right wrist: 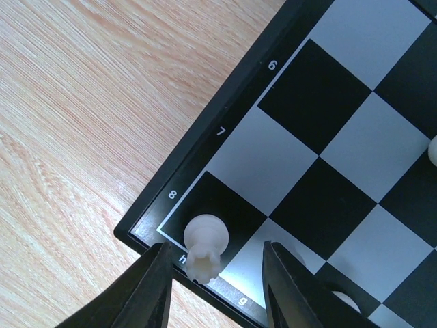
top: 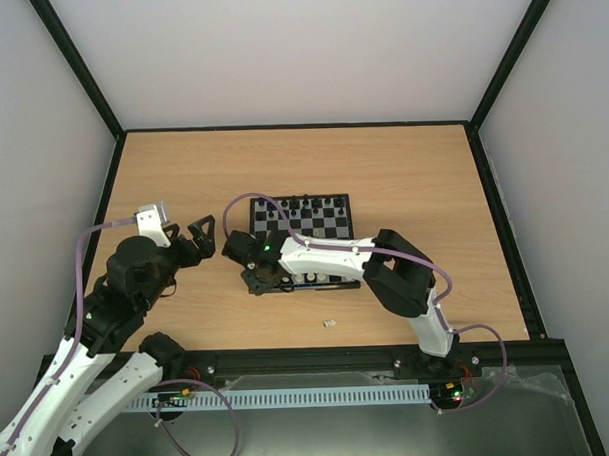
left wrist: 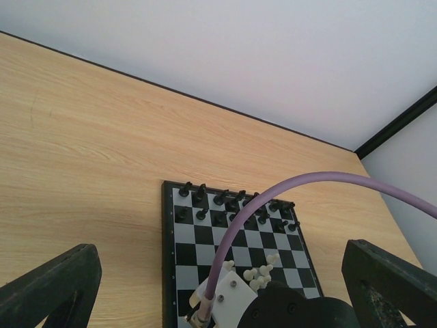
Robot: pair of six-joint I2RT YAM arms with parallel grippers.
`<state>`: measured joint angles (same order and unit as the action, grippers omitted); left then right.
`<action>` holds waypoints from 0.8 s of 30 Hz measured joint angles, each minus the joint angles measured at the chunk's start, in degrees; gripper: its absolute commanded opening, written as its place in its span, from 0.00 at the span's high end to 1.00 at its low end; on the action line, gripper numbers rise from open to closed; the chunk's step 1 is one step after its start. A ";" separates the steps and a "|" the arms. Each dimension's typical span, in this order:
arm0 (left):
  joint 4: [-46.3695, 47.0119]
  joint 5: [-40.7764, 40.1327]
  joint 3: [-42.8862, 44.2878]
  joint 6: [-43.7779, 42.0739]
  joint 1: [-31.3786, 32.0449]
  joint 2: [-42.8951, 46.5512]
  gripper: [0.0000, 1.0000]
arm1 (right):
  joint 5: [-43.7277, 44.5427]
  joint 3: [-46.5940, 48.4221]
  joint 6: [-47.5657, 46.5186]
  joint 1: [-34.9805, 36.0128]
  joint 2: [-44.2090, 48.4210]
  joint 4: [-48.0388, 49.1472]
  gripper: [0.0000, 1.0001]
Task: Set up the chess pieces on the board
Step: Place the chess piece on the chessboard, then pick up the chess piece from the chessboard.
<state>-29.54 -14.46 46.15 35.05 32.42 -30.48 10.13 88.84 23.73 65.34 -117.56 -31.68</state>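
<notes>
Top external view: at the far left, the white-and-black left arm (top: pixel 136 279) is reaching over the pale wooden bench (top: pixel 413 169). Its left jaws are standing spread wide and holding nothing, near the left edge of the small black-and-grey chequered chessboard (top: pixel 336 227) but apart from it. Tiny black chess pieces (top: pixel 299 203) are standing along the board's far rows. The white right arm (top: pixel 330 252) is lying across the board's near half, with the right jaws hanging over its near-left corner. Just right of that, one small cream piece (top: pixel 329 323) is lying loose on the bench, in front of the board.

In the left wrist view, the two black fingers (left wrist: pixel 51 287) are sitting at the far bottom corners with bench, board and part of the right arm between them. The board (left wrist: pixel 205 249) is showing two rows of black pieces (left wrist: pixel 225 205) at its far side. A cluster of cream-white pieces (left wrist: pixel 258 273) is standing nearer, partly hidden behind the right arm's purple cable (left wrist: pixel 273 198).

In the right wrist view, wood grain (right wrist: pixel 82 137) is filling the left side. The board's black border (right wrist: pixel 225 109) is running diagonally, marked 6, 7, 8 and h, g. A cream-white castle-topped rook (right wrist: pixel 205 242) is standing upright on the dark corner square. The right jaws are standing partly open: the black fingers (right wrist: pixel 147 294) are flanking the rook with a gap showing on each side, gripping nothing.
</notes>
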 measured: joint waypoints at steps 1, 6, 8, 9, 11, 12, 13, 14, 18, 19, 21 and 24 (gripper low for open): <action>0.00 0.00 0.00 0.00 0.00 0.00 0.00 | 0.00 -0.07 -0.13 -0.02 0.04 0.09 0.61; 0.00 0.00 0.28 -0.07 0.00 0.00 0.00 | -0.59 -0.09 -0.50 -0.02 1.03 1.07 0.60; -0.02 0.00 0.76 -0.11 0.02 -0.04 0.00 | -0.72 -0.09 -0.66 -0.02 1.90 1.51 0.60; 0.02 -0.04 0.94 -0.13 0.00 -0.04 0.00 | -0.87 -0.09 -0.74 -0.02 2.49 1.79 0.59; -0.04 -0.17 1.44 -0.15 0.00 -0.04 0.00 | -0.98 -0.09 -0.83 -0.02 3.61 2.21 0.59; -0.02 -0.20 1.62 -0.17 0.00 -0.07 0.00 | -0.98 -0.07 -0.83 -0.02 4.46 2.40 0.58; 0.00 -0.28 1.84 -0.17 0.00 -0.07 0.00 | -0.83 -0.02 -0.85 -0.02 5.18 2.43 0.58; 0.00 -0.39 1.97 -0.20 0.00 -0.07 0.00 | -0.57 0.04 -0.87 -0.02 5.79 2.43 0.57; 0.00 -0.61 2.34 -0.42 0.00 -0.68 0.01 | 0.52 0.07 -1.22 -0.50 8.46 2.40 0.54; 0.04 -0.61 2.45 -0.52 0.00 -1.03 0.00 | 0.57 0.02 -1.25 -0.79 9.14 2.43 0.54; 0.28 -0.52 2.47 -0.85 0.00 -1.66 0.00 | 0.66 -0.44 -1.27 -1.90 10.82 2.51 0.54; 0.68 -0.31 2.47 -1.31 0.00 -2.82 0.01 | 0.72 -2.51 -1.36 -4.87 13.84 2.60 0.54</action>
<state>-28.86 -14.76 48.62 33.74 32.42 -33.30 10.85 86.32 22.37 60.47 -103.72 -29.08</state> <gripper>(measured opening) 0.995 0.457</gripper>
